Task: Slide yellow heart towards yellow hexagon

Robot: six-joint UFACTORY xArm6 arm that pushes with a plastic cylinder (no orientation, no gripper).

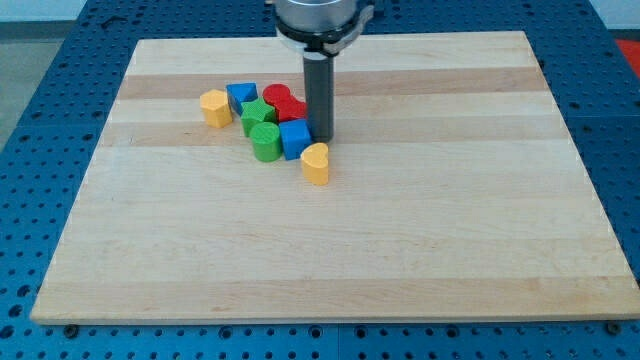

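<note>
1. Nearest the view's bottom, a wide bare stretch of the wooden board (330,250) is seen, resting on a blue perforated table (40,120).
2. The yellow heart (315,163) is found just above the board's middle, at the lower right edge of the block cluster, standing closest to the view's bottom of all blocks.
3. Just above and to the left of it, a blue cube (295,139) is placed, touching or nearly touching the heart; beside that, a green cylinder (265,142) is seen.
4. My tip (321,137) is set down just above the yellow heart and immediately right of the blue cube; no pincer is carried, only the dark rod.
5. Behind these, a green star-like block (256,113) and two red blocks (283,103) of unclear shape are packed together.
6. Further up, another blue block (240,97) is seen.
7. The yellow hexagon (214,107) is placed at the cluster's far left, well apart from the heart.
</note>
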